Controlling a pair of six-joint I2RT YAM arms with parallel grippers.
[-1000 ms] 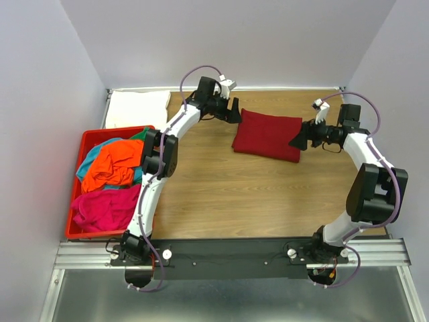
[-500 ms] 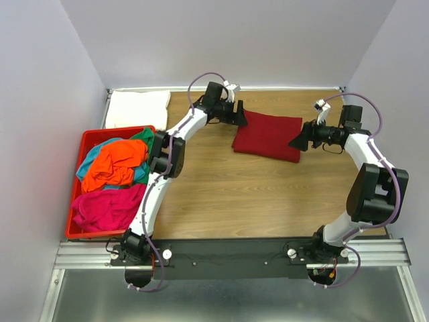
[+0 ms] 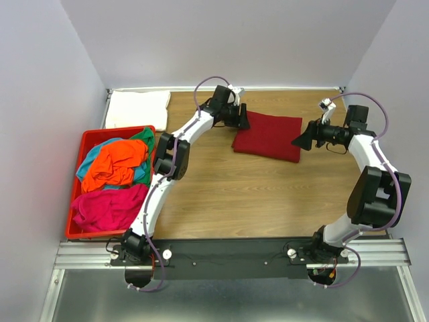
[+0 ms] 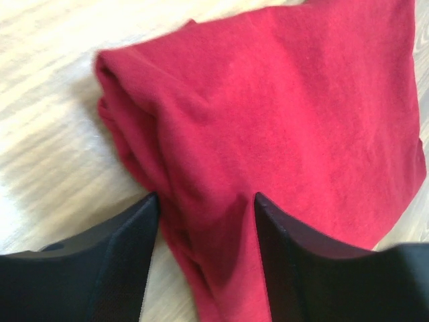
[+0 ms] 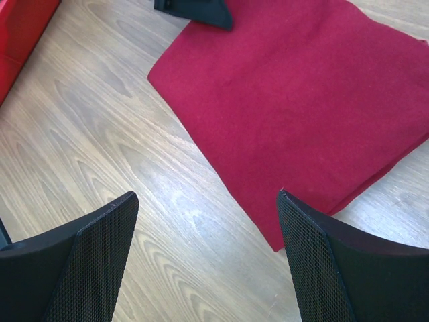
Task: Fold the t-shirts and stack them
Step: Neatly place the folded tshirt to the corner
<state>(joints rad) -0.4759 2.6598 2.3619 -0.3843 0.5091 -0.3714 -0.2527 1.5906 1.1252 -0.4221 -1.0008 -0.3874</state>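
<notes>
The left gripper (image 3: 241, 119) is moving in onto the left edge of the folded red shirt (image 3: 268, 135) lying mid-worktop (image 3: 228, 181) and narrowing around it, while the right gripper (image 3: 299, 142) is hanging wide open alongside, so a lift for stacking is probably starting.

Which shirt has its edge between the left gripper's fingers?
The dark red shirt, folded on the table; the white one lies far left, and the rest sit crumpled in the bin.
</notes>
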